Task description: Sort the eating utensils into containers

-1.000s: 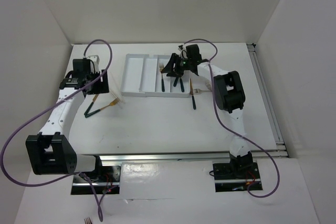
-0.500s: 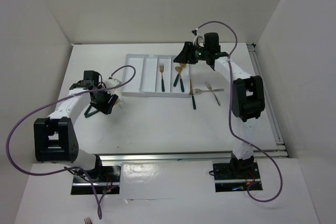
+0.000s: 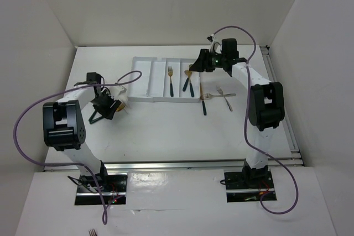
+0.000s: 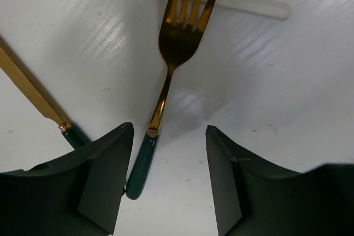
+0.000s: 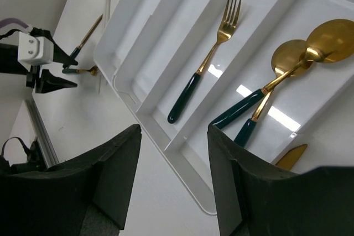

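Observation:
The white tray (image 3: 145, 75) lies at the back centre. It holds a gold fork (image 3: 171, 79) in one compartment and two gold spoons (image 3: 188, 79) in the one to its right; the right wrist view shows the fork (image 5: 209, 58) and spoons (image 5: 301, 58). My left gripper (image 3: 109, 104) is open and low over a gold fork with a teal handle (image 4: 167, 75). Its handle end lies between the fingers, close to the left finger (image 4: 105, 181). My right gripper (image 3: 197, 66) is open and empty above the tray's right end.
A gold knife (image 4: 30, 89) lies just left of the fork by my left gripper. Right of the tray lie a dark-handled knife (image 3: 203, 102), and two silver forks (image 3: 224, 98). A pale narrow strip (image 4: 232, 3) lies beyond the fork's tines.
My left gripper has come down over the fork left of the tray. My right gripper has drawn back right from over the tray, uncovering the spoons and a silver fork.

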Robot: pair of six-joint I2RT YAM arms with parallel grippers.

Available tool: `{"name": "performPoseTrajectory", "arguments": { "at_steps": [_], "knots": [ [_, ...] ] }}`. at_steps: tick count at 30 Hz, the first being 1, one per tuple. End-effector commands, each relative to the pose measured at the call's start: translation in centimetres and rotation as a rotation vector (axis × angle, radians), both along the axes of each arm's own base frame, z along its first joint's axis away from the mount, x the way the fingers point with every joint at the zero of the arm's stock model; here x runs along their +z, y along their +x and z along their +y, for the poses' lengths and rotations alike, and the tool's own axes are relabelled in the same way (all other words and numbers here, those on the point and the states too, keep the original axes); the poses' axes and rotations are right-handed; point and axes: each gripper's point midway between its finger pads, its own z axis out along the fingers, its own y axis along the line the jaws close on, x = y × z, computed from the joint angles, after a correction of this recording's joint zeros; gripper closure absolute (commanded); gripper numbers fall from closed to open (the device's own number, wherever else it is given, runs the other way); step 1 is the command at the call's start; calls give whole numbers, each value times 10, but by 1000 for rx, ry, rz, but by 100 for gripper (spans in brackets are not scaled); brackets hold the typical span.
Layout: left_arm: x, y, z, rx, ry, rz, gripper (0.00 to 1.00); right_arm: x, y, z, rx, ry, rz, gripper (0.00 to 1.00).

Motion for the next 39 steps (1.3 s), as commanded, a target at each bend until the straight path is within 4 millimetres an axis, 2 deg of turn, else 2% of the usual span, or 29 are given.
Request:
{"name": "performPoseTrajectory", "arguments": {
  "at_steps": [1, 3, 4, 6, 7, 8, 9, 10, 14, 15, 16, 19, 22, 24, 26, 27, 28, 29, 31, 32, 33, 34, 35, 37, 38, 39],
  "knots": [
    [1, 11, 2, -40, -20, -22, 32, 30, -4, -8, 6, 2, -69, 41],
    [-2, 12, 9, -19, -29, -22, 35, 34, 0, -11, 6, 8, -73, 42],
    [-9, 10, 8, -19, -33, 0, 36, 27, -1, -11, 6, 5, -49, 43],
    [-13, 7, 15, -2, -46, 20, 40, 31, 2, -9, 17, 6, -61, 44],
    [-14, 9, 16, -2, -46, 20, 43, 26, 5, -14, 8, 4, -52, 44],
    [-21, 4, 18, 11, -62, 51, 45, 31, 7, -14, 8, 6, -64, 44],
    [-18, 6, 22, 21, -60, 42, 48, 35, 8, -14, 11, 2, -75, 46],
    [-23, 3, 20, 12, -72, 63, 50, 31, 8, -14, 11, 0, -58, 46],
    [-30, 0, 22, 22, -78, 84, 80, 31, 12, -19, 9, -10, -63, 50],
    [-30, 0, 22, 32, -80, 86, 96, 30, 12, -24, 2, -16, -60, 50],
    [-30, 0, 22, 32, -80, 86, 100, 28, 11, -24, 2, -18, -51, 51],
    [-35, -8, 18, 31, -94, 106, 100, 27, 12, -30, 0, -29, -58, 53],
    [-24, -10, 10, 32, -131, 85, 100, 29, 13, -36, -14, -39, -66, 54],
    [-4, -6, 3, 32, -168, 45, 100, 35, 11, -38, -13, -55, -95, 58],
    [21, -2, -12, 52, -251, 14, 100, 27, 6, -41, -18, -68, -87, 58],
    [41, 2, -15, 59, -269, -30, 100, 30, 2, -42, -26, -73, -92, 60],
    [58, 7, -22, 82, -315, -49, 100, 24, 0, -44, -31, -85, -91, 60],
    [70, 9, -27, 85, -341, -69, 100, 24, -2, -44, -27, -89, -103, 60],
    [96, 12, -34, 101, -380, -117, 100, 22, -4, -51, -32, -98, -107, 54],
    [110, 13, -44, 75, -418, -132, 100, 22, -5, -52, -33, -113, -121, 52],
    [120, 12, -48, 73, -443, -139, 100, 15, -9, -53, -28, -120, -104, 50],
    [126, 11, -55, 57, -468, -136, 100, 19, -8, -58, -29, -131, -128, 48],
    [147, 14, -69, 20, -514, -167, 100, 16, -10, -59, -23, -139, -118, 45],
    [170, 15, -88, -8, -590, -184, 100, 13, -12, -63, -30, -141, -96, 43],
    [194, 17, -111, -23, -676, -186, 100, 11, -11, -70, -50, -152, -86, 41],
    [208, 20, -122, -31, -717, -195, 100, 10, -9, -72, -62, -162, -86, 36]
  ]
}}
